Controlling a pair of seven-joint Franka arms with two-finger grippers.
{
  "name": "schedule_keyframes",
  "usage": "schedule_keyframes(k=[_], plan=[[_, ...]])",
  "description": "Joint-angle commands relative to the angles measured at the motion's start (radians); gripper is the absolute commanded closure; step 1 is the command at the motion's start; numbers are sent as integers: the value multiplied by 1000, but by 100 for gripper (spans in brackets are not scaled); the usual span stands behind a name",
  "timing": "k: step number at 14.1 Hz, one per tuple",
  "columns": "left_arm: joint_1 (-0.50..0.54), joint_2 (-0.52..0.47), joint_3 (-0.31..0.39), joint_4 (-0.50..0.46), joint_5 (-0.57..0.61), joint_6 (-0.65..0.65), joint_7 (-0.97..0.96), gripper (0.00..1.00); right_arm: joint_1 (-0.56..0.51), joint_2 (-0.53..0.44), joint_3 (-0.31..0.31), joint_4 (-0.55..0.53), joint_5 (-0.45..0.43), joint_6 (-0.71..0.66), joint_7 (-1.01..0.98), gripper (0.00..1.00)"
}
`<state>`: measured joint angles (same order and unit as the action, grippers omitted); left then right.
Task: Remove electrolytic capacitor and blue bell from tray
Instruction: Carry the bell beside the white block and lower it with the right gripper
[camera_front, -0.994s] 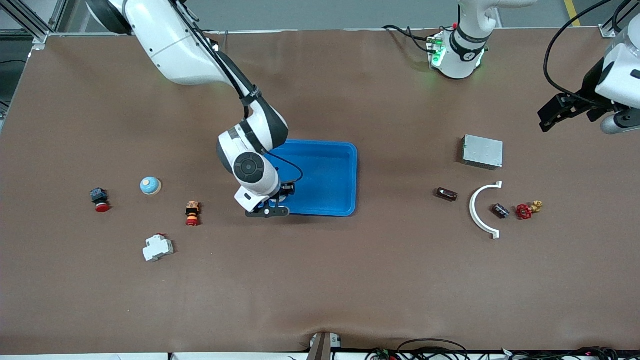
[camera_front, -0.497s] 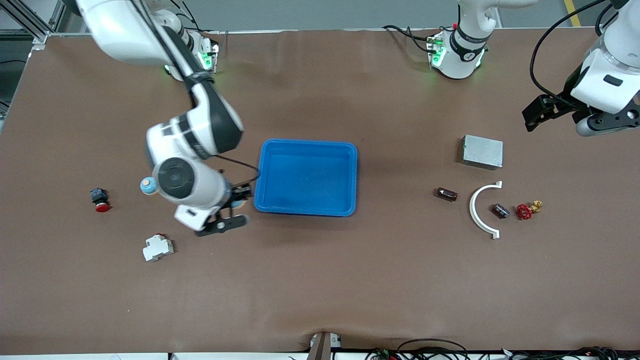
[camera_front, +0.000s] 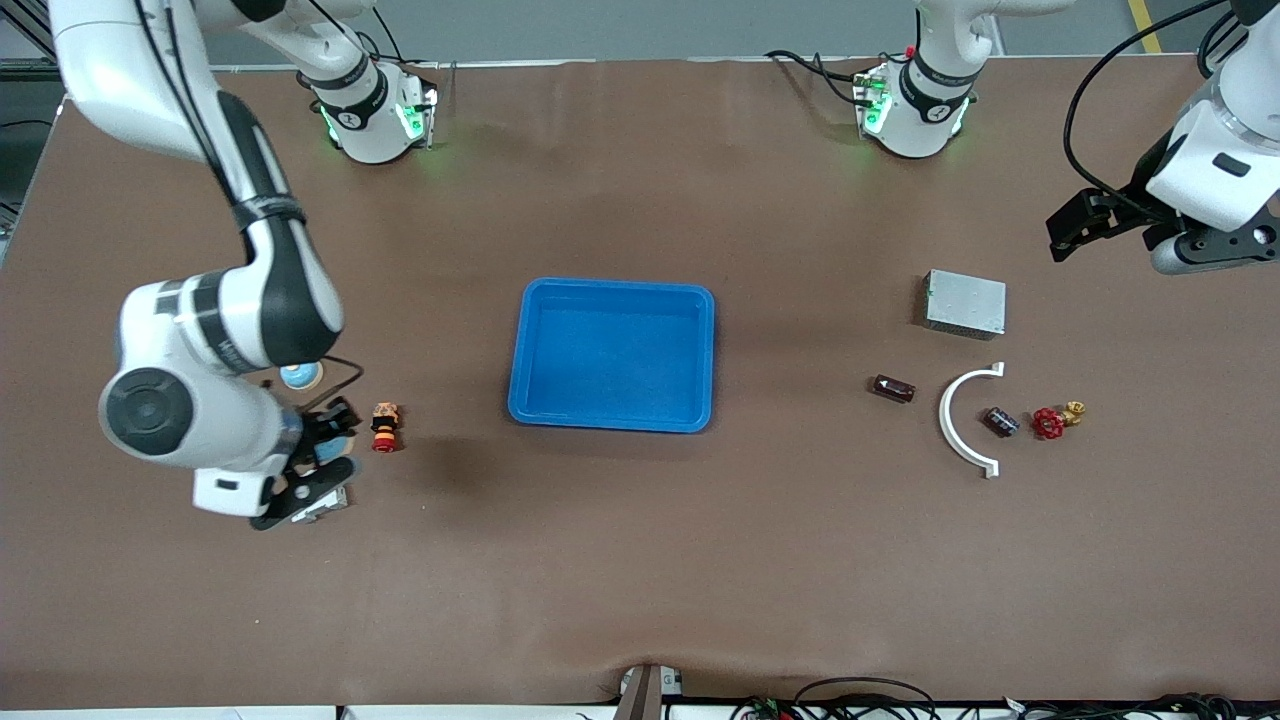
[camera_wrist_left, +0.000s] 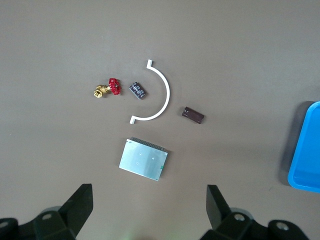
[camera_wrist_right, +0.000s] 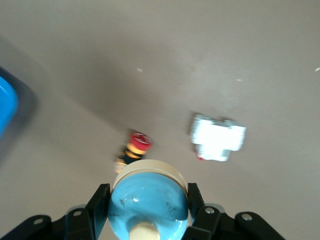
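My right gripper (camera_front: 320, 457) is shut on a light blue bell (camera_wrist_right: 147, 200) with a cream base and knob, up over the white breaker (camera_front: 322, 507) at the right arm's end of the table. A second blue bell (camera_front: 297, 376) sits on the table, partly hidden by the right arm. The capacitor (camera_front: 1001, 421), a small dark cylinder, lies inside the curve of a white arc piece (camera_front: 958, 430) at the left arm's end and shows in the left wrist view (camera_wrist_left: 138, 90). My left gripper (camera_front: 1072, 232) hangs open and empty (camera_wrist_left: 148, 210), high over the table near the silver box (camera_front: 965, 303).
A blue tray (camera_front: 612, 421) stands mid-table. A red-and-yellow button (camera_front: 385, 427) lies beside the right gripper. Near the capacitor are a red valve (camera_front: 1050, 422) and a brown block (camera_front: 892, 388). The silver box (camera_wrist_left: 143, 159) lies below the left gripper.
The right arm has swung from the tray's near corner toward its own end of the table, carrying the bell. The left gripper shifted slightly and stayed open.
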<state>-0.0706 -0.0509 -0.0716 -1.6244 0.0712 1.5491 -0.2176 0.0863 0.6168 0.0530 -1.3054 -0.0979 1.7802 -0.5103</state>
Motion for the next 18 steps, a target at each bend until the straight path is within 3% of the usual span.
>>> schedule_keyframes(k=[1, 6, 11, 18], plan=[[11, -30, 1, -25, -30, 9, 50, 0, -85, 40, 21, 21, -17, 33, -172, 90], [11, -30, 3, -15, -31, 0, 60, 0, -181, 116, 21, 15, -92, 180, -353, 90], [41, -33, 12, -2, -51, -66, 119, 0, -275, 219, 22, 14, -80, 306, -528, 89], [48, -40, 13, -5, -53, -67, 132, 0, -304, 296, 22, 9, -80, 381, -540, 85]])
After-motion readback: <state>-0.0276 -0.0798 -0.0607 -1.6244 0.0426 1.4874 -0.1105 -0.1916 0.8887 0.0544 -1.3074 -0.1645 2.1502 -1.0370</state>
